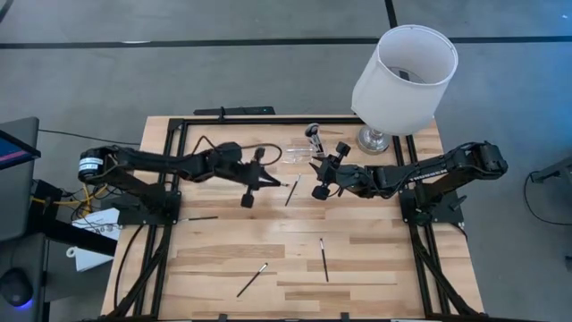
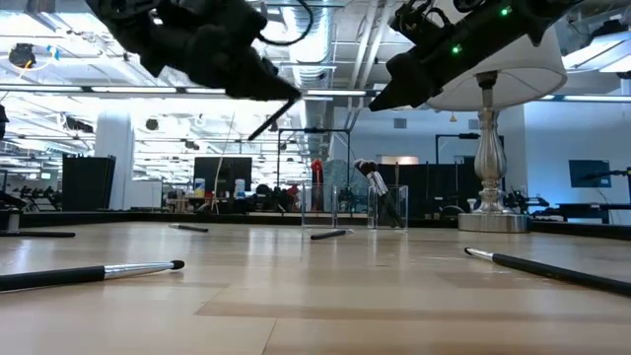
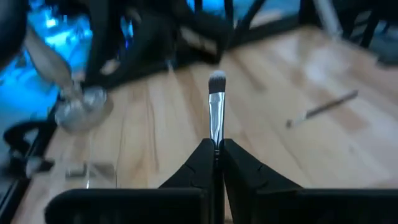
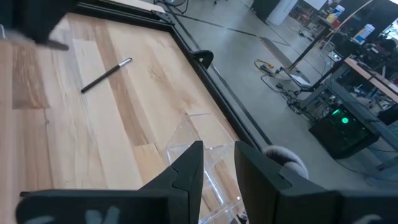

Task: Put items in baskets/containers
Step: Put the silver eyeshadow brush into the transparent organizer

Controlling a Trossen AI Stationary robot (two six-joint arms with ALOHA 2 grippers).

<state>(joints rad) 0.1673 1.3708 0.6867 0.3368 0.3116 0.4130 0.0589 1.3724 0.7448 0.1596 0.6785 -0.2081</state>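
My left gripper (image 1: 279,182) hangs over the table's middle, shut on a slim brush (image 3: 216,102) with a silver ferrule and a dark head. My right gripper (image 1: 322,175) hovers open just to the right of it, over the clear organizer (image 1: 304,154), nothing between its fingers (image 4: 217,165). The organizer (image 2: 355,207) stands on the table's far half with a brush (image 2: 378,187) leaning inside it. More brushes lie flat on the wood: one by the grippers (image 1: 292,190), one at the left (image 1: 204,217) and two near the front (image 1: 253,279) (image 1: 323,259). My left gripper pinches the brush between its two fingers, at the handle just behind the silver ferrule (image 3: 215,138). The fingers come from the table's left, slanting slightly down. The brush runs along them and its head (image 3: 216,79) sticks out ahead, lifted clear of the table.
A lamp with a big white shade (image 1: 407,67) stands on its silver base (image 1: 375,139) at the far right corner, close behind my right arm. A black frame (image 1: 268,121) rims the wooden table. Bare wood lies between the loose brushes toward the near edge.
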